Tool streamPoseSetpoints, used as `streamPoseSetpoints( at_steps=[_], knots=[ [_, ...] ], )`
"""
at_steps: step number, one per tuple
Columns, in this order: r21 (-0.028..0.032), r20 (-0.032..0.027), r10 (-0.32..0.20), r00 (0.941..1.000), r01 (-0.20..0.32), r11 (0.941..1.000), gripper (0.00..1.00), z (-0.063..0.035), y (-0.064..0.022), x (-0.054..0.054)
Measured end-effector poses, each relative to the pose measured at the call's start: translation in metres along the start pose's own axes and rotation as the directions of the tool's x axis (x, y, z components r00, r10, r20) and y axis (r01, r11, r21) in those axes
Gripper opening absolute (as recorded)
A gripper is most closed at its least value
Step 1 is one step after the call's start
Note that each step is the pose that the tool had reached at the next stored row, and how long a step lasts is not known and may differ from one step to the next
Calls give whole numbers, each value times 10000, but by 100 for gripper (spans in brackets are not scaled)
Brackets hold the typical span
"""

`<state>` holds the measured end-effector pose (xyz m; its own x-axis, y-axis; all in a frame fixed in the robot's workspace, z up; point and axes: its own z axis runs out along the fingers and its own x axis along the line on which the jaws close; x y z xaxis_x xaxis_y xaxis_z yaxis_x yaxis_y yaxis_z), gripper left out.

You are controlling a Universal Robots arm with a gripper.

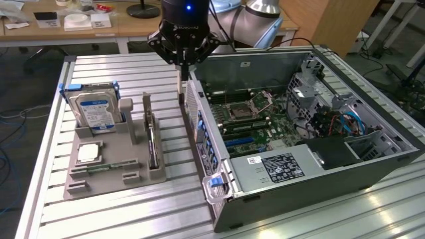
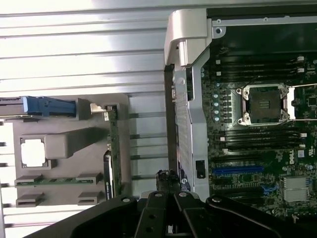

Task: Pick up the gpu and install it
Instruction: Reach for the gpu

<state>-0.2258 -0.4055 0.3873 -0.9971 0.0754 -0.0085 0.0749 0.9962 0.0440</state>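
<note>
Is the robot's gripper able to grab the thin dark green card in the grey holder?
Probably yes: the thin dark green card stands with its top edge bare, though the gripper now hangs shut over the edge of the case, off to the right.

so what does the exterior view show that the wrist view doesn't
Exterior view adds the hard drive's label, the power supply and a desk behind. Wrist view adds a straight-down look at the table slats between tray and case. Both have the gpu standing in the tray, the gripper and the motherboard.
</note>
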Motion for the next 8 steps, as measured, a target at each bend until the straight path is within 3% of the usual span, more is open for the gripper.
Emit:
streamPoseSetpoints(
  at_steps=[8],
  knots=[
    [0,-9,-1,10000,1,10000,11,5,-19,121]
  ],
)
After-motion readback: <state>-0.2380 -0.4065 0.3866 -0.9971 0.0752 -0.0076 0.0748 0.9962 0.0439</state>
